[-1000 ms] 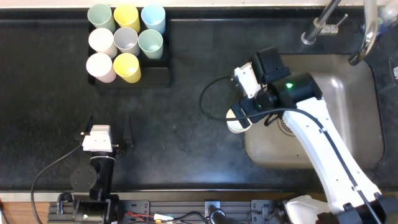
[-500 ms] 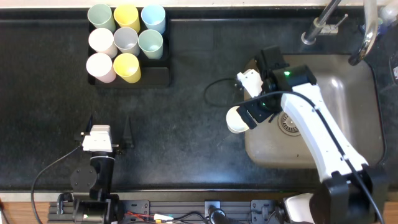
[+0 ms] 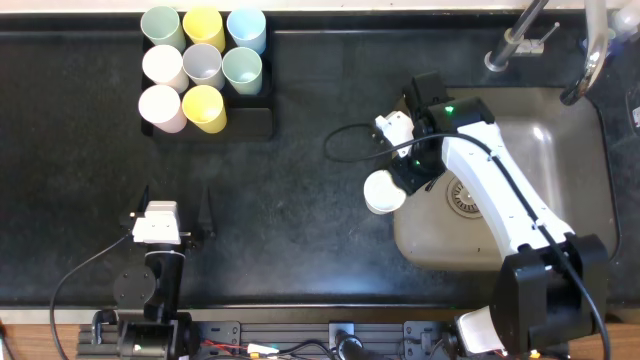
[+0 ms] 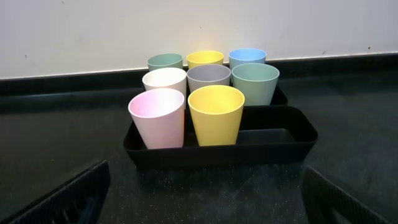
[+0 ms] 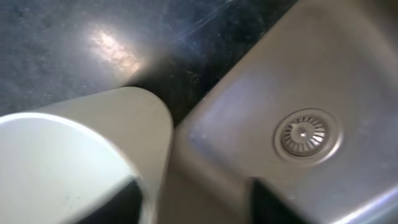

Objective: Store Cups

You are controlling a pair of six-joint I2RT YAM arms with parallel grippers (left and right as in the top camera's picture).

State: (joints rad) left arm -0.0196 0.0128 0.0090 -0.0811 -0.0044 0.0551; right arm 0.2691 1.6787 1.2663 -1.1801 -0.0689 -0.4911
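Right arm point(image 3: 500, 200) has stayed over sink point(image 3: 560, 130) rim since second ago; we see right pincer point(image 5: 193, 202) clenched on white cup point(image 3: 383, 192) wall, cup at sink's left edge. Free corner slot of tray point(image 3: 255, 122) lies well left across worktop point(image 3: 300, 230).

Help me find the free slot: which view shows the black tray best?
The top view: it looks straight down on the tray, so all eight cups and the bare corner show at once. The left wrist view sees it from the side, front cups partly hiding back ones. The right wrist view faces the sink.
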